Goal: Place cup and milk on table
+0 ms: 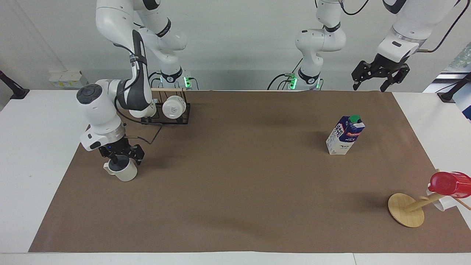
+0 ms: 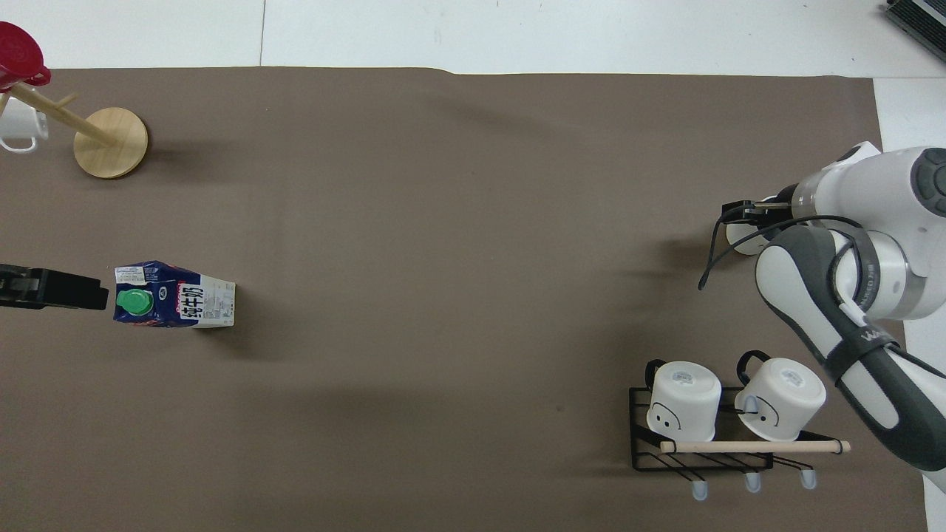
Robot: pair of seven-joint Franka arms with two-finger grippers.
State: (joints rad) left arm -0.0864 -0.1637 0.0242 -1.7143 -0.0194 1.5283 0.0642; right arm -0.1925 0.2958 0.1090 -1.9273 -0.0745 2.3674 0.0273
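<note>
The off-white cup (image 1: 124, 172) stands on the brown sheet of the table (image 1: 235, 191) at the right arm's end. My right gripper (image 1: 126, 157) is down at the cup's rim, open, with one finger dipping inside and the other outside the wall. In the overhead view the gripper (image 2: 748, 213) and arm hide most of the cup (image 2: 741, 238). The milk carton (image 1: 346, 135) stands upright toward the left arm's end and also shows in the overhead view (image 2: 174, 295). My left gripper (image 1: 379, 76) is open and empty, raised over the table's edge near its base.
A black rack (image 1: 167, 110) with two glossy white mugs (image 2: 684, 399) stands nearer to the robots than the cup. A round wooden disc with a peg (image 1: 406, 209) carries a red cup (image 1: 449, 183) and a white mug (image 2: 18, 129) at the left arm's end.
</note>
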